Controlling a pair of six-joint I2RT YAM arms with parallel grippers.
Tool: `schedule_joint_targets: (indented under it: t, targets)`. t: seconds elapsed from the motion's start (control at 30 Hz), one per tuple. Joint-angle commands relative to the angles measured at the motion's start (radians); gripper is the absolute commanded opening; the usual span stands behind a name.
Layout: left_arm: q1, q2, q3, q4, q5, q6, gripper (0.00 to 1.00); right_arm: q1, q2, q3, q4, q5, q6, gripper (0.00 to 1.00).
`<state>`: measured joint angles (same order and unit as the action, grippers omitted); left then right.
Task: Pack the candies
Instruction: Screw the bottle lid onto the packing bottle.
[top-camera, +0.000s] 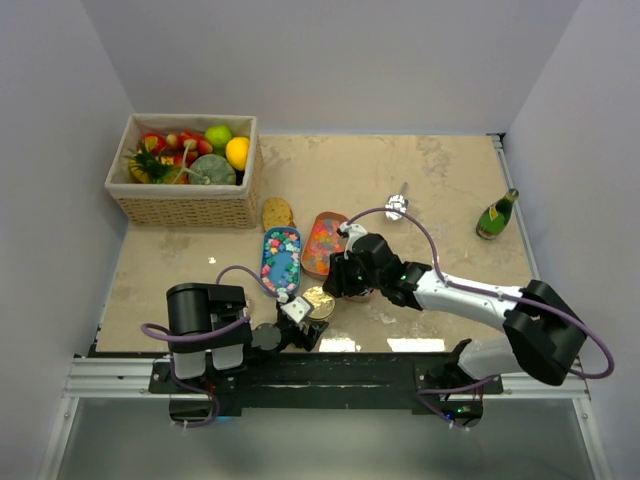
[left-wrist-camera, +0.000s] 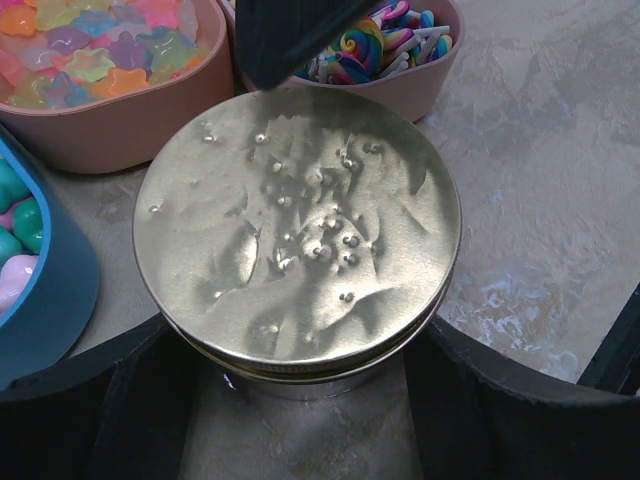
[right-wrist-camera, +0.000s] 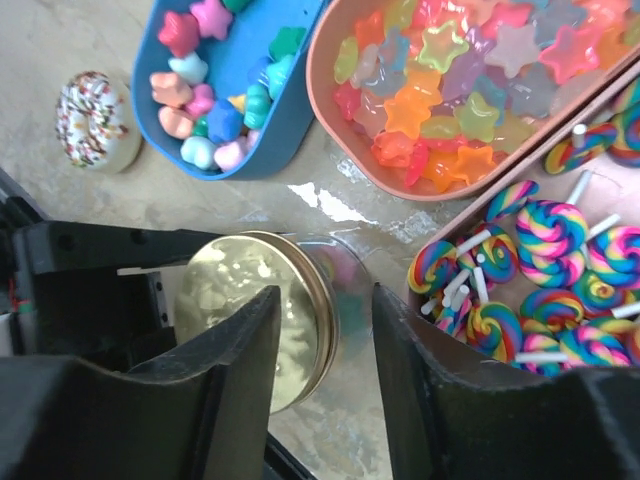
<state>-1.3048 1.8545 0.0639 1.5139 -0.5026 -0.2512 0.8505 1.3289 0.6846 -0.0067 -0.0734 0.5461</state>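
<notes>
Left gripper jaws pinch the lidded jar, right gripper jaws partly open by its lid; a slipping twist could tip it into the candies in trays just beside

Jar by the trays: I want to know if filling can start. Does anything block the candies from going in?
Yes: the gold lid sits on the jar, shutting the candies out. The left gripper holds the jar; the open right gripper hovers by the lid with nothing visible between.

no readable text, bottle label too small
</notes>
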Motion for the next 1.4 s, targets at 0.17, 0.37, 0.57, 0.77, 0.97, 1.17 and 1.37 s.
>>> schedule_joint_targets:
  t: [0.17,0.37,0.57,0.77,0.97,1.17,1.37]
  targets:
    - [0.001,0.04,-0.105,0.324,0.003,-0.06,0.73,-0.001,0.067,0.013,0.152,-0.143,-0.018,0.31]
    - [0.001,0.041,-0.108,0.324,-0.008,-0.063,0.74,-0.001,0.05,-0.045,0.177,-0.193,-0.003,0.24]
    - [0.001,0.04,-0.101,0.307,-0.02,-0.071,0.74,-0.001,0.018,-0.12,0.165,-0.223,0.002,0.2]
    - [0.001,0.032,-0.09,0.267,-0.037,-0.083,0.74,-0.001,-0.049,-0.18,0.128,-0.238,-0.012,0.18]
    - [0.001,0.014,-0.073,0.207,-0.042,-0.088,0.74,0.001,-0.071,-0.212,0.11,-0.344,-0.061,0.18]
    - [0.001,0.011,-0.072,0.212,-0.033,-0.083,0.75,0.004,-0.14,-0.177,0.012,-0.241,-0.028,0.36]
    - [0.001,0.012,-0.076,0.253,0.025,-0.059,0.88,0.004,-0.218,-0.088,-0.058,-0.086,-0.029,0.52]
